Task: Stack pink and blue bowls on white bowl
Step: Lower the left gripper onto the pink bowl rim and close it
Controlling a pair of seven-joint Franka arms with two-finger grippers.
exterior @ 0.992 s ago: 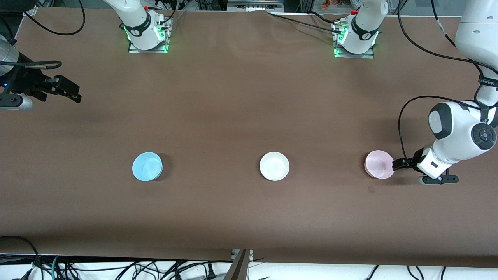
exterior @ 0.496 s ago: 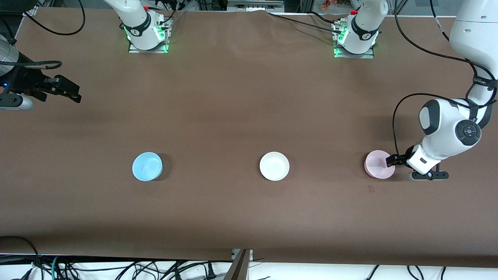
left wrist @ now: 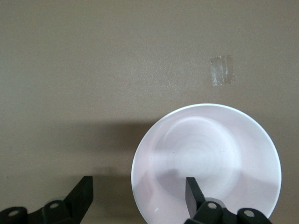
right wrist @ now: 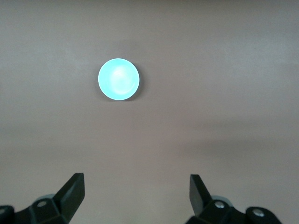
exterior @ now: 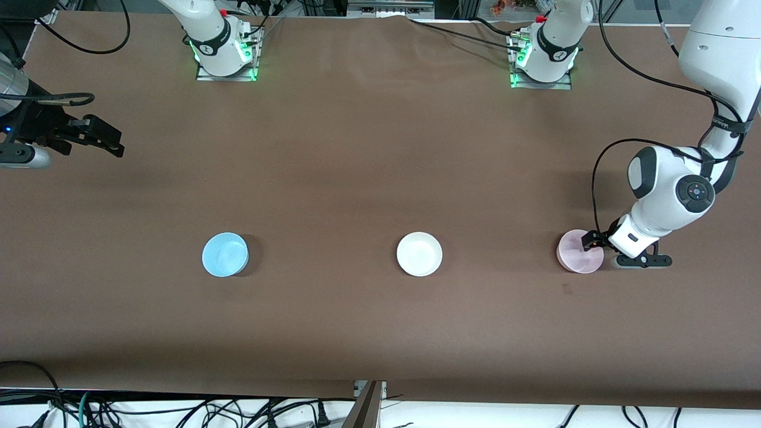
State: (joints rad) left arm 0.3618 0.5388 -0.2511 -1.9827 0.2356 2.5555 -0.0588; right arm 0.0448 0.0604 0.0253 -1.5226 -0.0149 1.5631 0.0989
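Note:
The pale pink bowl sits on the table toward the left arm's end and fills much of the left wrist view. My left gripper is open at that bowl's rim on the side toward the left arm's end of the table. In the left wrist view my left gripper has one finger over the bowl's inside and the other outside the rim. The white bowl sits mid-table. The sky blue bowl sits toward the right arm's end and shows in the right wrist view. My right gripper waits open and empty, raised at the right arm's end of the table.
The three bowls stand in one row on the brown table cover. A small patch of clear tape lies on the cover beside the pink bowl, nearer to the front camera; it also shows in the left wrist view. Cables hang below the table's front edge.
My left gripper has moved toward the middle of the table, from beside the pink bowl to over its rim. The bowls and the right arm have not moved.

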